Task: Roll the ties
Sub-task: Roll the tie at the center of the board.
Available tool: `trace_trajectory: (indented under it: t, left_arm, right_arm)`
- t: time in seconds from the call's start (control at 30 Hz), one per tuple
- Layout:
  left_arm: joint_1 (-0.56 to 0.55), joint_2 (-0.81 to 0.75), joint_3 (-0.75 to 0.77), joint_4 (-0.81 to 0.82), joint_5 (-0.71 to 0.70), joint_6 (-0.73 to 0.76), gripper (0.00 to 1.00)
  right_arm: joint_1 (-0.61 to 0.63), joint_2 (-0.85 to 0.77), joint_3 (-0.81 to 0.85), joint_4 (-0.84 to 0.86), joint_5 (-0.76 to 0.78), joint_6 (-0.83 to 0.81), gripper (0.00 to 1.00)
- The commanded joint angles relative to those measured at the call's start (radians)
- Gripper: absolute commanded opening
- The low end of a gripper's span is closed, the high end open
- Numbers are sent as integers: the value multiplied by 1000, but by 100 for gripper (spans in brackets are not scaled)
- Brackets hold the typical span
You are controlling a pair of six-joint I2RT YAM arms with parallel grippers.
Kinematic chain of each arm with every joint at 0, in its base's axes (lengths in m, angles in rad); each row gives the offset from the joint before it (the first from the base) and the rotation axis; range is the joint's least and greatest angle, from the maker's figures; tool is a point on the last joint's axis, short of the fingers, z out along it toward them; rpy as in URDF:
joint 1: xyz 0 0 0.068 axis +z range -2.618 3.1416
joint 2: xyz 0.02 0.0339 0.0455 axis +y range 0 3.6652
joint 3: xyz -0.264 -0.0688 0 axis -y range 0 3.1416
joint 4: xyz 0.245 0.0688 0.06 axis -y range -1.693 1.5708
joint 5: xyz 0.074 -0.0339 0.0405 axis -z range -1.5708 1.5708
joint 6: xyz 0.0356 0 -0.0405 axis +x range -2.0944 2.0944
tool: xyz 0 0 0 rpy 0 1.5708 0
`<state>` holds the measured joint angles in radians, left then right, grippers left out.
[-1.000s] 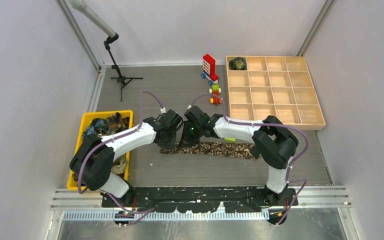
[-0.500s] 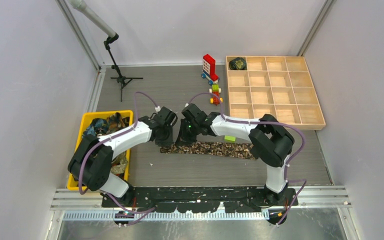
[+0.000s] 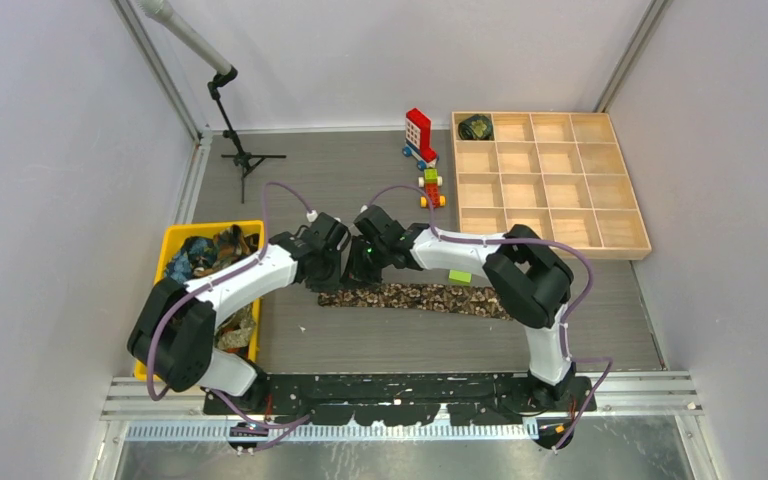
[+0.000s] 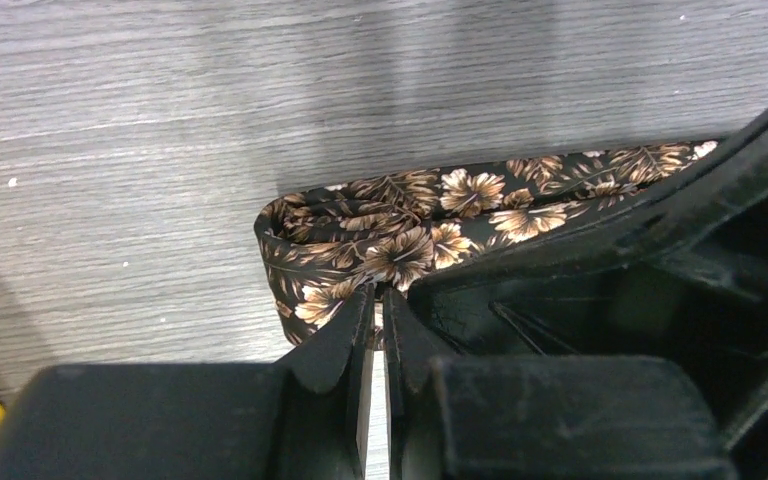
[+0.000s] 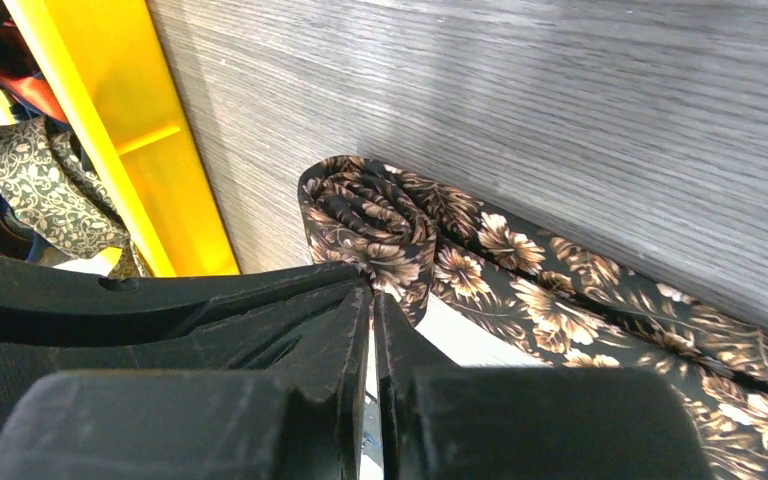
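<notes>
Just right of the yellow bin (image 3: 212, 226), the left gripper (image 4: 380, 296) and right gripper (image 5: 372, 296) pinch nearly shut on the brown tie's (image 3: 430, 297) barely started roll, one rolled bundle (image 3: 476, 127) lying finished well beyond the bin and more ties (image 3: 205, 250) waiting inside it.

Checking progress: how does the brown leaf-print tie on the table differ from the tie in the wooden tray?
The brown leaf-print tie is rolled only at its left end, the rest flat; the tray tie is a full round bundle. The brown leaf-print tie lies on the table; the tray tie sits in the wooden tray's far-left compartment. Both are dark patterned fabric.
</notes>
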<state>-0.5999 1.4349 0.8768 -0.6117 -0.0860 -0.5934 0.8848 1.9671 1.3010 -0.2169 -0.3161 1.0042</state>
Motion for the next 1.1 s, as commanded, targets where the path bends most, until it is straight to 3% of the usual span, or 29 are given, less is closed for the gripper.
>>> trace_trajectory:
  t: [0.0,0.5,0.87,1.07]
  left_arm:
    - [6,-52,44,-51,-23,26,10]
    - [38,-117,29,-104,-38,64,13]
    - [43,-67,-36,20,107,81,13]
    - [44,-13,-63,59,120,77,12]
  right_arm:
    - [15,15,53,53,-28,21,12]
    - [23,68,66,77,-43,28,12]
    - [23,90,41,116,-49,39,12]
    - [22,92,38,117,-52,36,11]
